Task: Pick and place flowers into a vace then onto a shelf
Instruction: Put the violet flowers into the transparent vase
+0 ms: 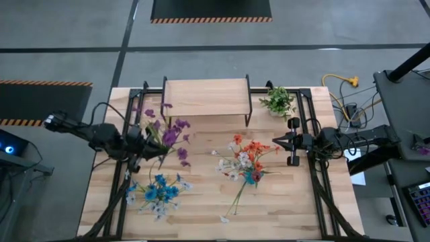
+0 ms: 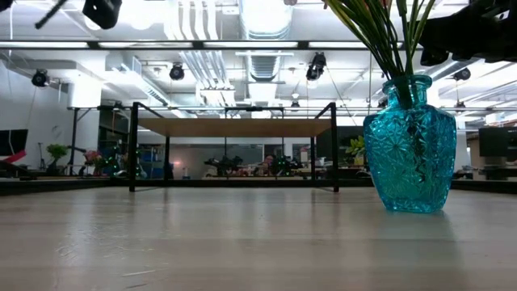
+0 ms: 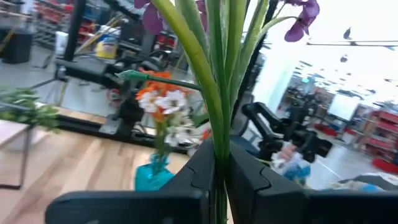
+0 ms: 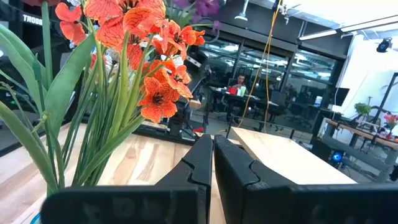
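Note:
My left gripper (image 1: pixel 149 142) hangs over the table's left part, shut on a bunch of purple flowers (image 1: pixel 169 134). In its wrist view the green stems (image 3: pixel 214 81) rise from between the fingers. A turquoise glass vase (image 2: pixel 410 153) stands right of the table's middle and holds orange-red and white flowers (image 1: pixel 245 158). Blue flowers (image 1: pixel 158 191) stand upright near the front left. One long stem with a white bloom (image 1: pixel 234 203) leans toward the front edge. The shelf (image 1: pixel 205 97) stands at the far edge. My right gripper (image 1: pixel 275 142) waits shut, right of the vase, holding nothing. My left gripper pinches several green stems (image 3: pixel 217 146) of the purple flowers together between its two fingers. The fingers point about level, toward the table's right side, and lie across the stems. The bunch is lifted clear of the table, its blooms (image 3: pixel 303 17) above the fingers.
A small bushy green plant (image 1: pixel 277 101) stands right of the shelf at the far edge. Black frame rails (image 1: pixel 316 175) run along the table's left and right sides. Bare wood lies between the blue flowers and the vase.

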You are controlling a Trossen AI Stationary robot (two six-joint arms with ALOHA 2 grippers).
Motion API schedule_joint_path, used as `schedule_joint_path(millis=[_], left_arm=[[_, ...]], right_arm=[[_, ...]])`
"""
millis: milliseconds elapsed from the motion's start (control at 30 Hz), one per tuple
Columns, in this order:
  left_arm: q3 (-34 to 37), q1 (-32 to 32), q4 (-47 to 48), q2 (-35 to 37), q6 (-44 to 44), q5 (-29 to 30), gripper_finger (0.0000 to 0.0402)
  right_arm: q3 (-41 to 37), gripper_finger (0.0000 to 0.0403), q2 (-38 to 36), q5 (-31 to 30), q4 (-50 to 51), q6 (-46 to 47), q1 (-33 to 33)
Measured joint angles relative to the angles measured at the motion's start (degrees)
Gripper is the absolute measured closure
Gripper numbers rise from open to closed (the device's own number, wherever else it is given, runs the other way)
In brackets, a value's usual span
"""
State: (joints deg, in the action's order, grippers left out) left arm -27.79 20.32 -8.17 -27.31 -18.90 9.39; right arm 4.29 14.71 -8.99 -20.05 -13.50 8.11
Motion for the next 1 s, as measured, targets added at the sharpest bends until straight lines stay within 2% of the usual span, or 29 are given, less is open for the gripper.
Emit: schedule_joint_path(millis=[300, 700, 867, 1000], left_arm=[[3.59, 5.12, -9.38, -3.08, 3.81, -0.06, 0.0396], [3.39, 10.40, -9.84, -6.16, -0.45, 0.17, 0.0396], [3.39, 12.59, -10.13, -6.82, -1.68, 4.70, 0.0396], [3.39, 13.14, -12.02, -7.26, -1.69, 6.07, 0.0396]], right_arm=[[0.00, 0.0394, -0.01, 0.00, 0.02, 0.02, 0.01], [0.00, 0.0394, -0.01, -0.02, 0.02, 0.02, 0.01], [0.00, 0.0394, 0.01, -0.02, 0.00, 0.00, -0.01], [0.00, 0.0394, 0.00, -0.04, 0.00, 0.00, 0.00]])
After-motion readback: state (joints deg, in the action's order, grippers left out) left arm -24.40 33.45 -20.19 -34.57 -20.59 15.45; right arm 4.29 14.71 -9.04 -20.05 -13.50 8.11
